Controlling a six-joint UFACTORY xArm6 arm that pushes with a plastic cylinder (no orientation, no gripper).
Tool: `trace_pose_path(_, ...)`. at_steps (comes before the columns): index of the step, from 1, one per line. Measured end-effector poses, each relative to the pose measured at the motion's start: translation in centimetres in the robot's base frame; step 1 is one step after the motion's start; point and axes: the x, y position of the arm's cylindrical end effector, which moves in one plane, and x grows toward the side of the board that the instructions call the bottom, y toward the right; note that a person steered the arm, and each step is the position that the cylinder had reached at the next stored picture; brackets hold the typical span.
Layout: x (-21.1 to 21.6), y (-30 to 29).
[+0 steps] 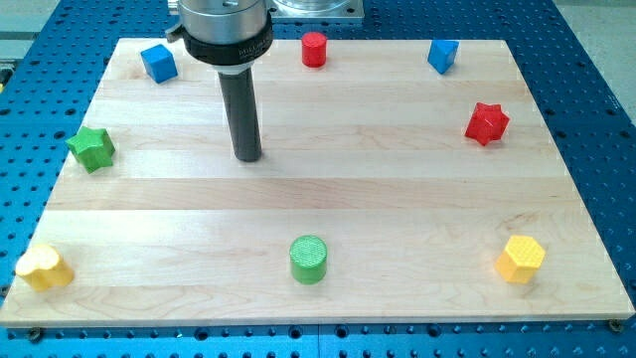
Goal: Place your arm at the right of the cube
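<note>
We count eight blocks on the board: two blue, two red, two green and yellow pairs. Our tip, touching nothing, stands lower right of the blue cube in the upper left.

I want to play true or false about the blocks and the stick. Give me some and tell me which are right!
1. My tip touches the blue cube. False: it stands apart, to the view's right and lower.
2. The green star sits near the board's left edge. True.
3. The green cylinder is at the view's top. False: it is near the bottom.
4. The red star is on the view's right. True.
</note>
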Motion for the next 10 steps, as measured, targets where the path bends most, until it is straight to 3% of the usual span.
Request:
trace_pose_path(7,-0.3,0.0)
trace_pose_path(9,-10.1,-0.4)
trace_pose_path(10,-12.2,-3.4)
